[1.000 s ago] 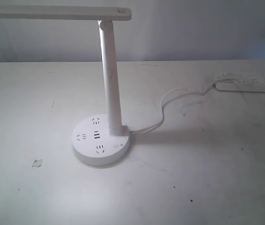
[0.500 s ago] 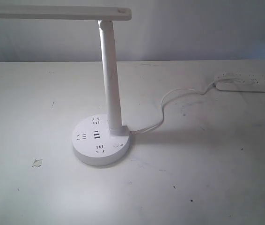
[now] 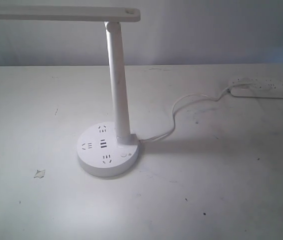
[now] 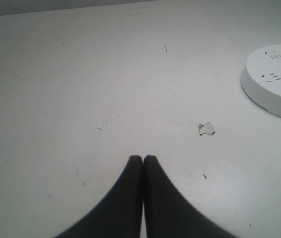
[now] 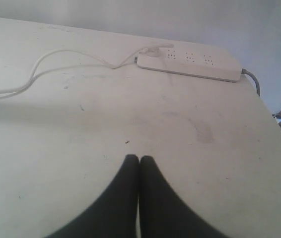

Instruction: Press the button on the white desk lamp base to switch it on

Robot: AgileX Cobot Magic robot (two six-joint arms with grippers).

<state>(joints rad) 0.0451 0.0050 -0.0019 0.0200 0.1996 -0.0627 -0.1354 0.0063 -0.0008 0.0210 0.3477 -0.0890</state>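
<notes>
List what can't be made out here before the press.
Lamp head: exterior view, cut off by left edge; lit or not unclear.
Button: exterior view, too small to read its state.
White desk lamp base: left wrist view, cut by right edge, button out of frame.
Left tool and right tool: absent from exterior view.

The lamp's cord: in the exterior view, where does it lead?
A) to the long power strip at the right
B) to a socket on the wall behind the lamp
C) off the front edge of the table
A: the cord curves from the lamp base to a plug in the power strip.
</notes>
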